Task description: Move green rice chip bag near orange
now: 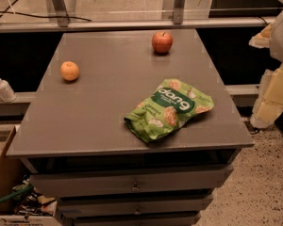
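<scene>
The green rice chip bag [170, 108] lies flat on the grey table [99, 112], near its front right corner, with its dark green label facing up. The orange [70, 71] sits near the table's left edge, far to the left of the bag. My gripper [273, 95] shows as white and pale yellow parts at the right edge of the camera view. It is beyond the table's right side, off the tabletop, apart from the bag, and holds nothing that I can see.
A red apple [162, 42] with a stem stands near the table's far edge. A white pump bottle [2, 86] stands on a ledge to the left. A cardboard box [4, 182] with clutter sits on the floor at the lower left. Drawers [132, 185] run below the tabletop.
</scene>
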Controlling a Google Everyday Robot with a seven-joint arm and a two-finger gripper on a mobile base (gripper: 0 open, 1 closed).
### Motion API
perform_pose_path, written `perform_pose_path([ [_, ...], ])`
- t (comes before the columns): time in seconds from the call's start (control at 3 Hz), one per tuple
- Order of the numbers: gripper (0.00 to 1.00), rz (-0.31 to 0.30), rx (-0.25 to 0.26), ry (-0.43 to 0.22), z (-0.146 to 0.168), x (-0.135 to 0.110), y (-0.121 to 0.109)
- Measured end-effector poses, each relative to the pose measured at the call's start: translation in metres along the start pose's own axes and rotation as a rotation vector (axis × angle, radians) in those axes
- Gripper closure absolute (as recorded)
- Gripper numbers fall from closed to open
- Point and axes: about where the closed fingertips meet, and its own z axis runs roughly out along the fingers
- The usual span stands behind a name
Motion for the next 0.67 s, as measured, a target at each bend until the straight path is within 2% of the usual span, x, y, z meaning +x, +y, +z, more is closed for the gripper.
perform_pose_path([
  [0.33,0.0,0.0,0.0,0.0,0.0,0.0,0.0],
  [0.67,0.0,-0.001,0.002,-0.079,0.002,-0.004,-0.011],
])
